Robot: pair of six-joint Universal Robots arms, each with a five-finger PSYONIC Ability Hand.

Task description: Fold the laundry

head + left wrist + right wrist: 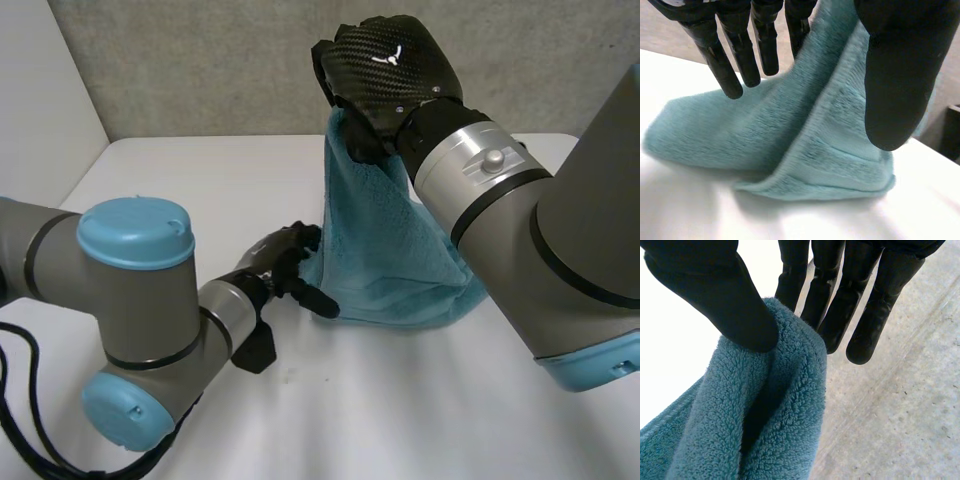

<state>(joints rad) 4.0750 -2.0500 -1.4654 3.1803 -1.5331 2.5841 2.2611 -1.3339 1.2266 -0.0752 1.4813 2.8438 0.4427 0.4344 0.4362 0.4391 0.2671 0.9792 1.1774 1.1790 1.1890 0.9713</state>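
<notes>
Spanning the scene beneath both hands, a white table (200, 180) is seen, and a grey wall (220, 70) is seen behind it. The right arm (560, 240) is raised over the table, and the left arm (130, 300) is laid low, close to its surface.

A teal towel (385, 240) is hung from the right hand (390, 65), well above the table. From that hand the cloth widens downward, and its lower end is rested on the table just beside the left hand (275, 260).

In the right wrist view a bunched fold of the towel is pinched between the thumb (715, 295) and the fingers (832, 315), and the rest of the cloth is draped away below the palm.

In the left wrist view the left hand's fingers (725, 65) are held straight and spread, well apart from its thumb (900, 75). The towel's hemmed edge is seen between them, under the palm. Whether the cloth is touched by those fingertips cannot be told.
</notes>
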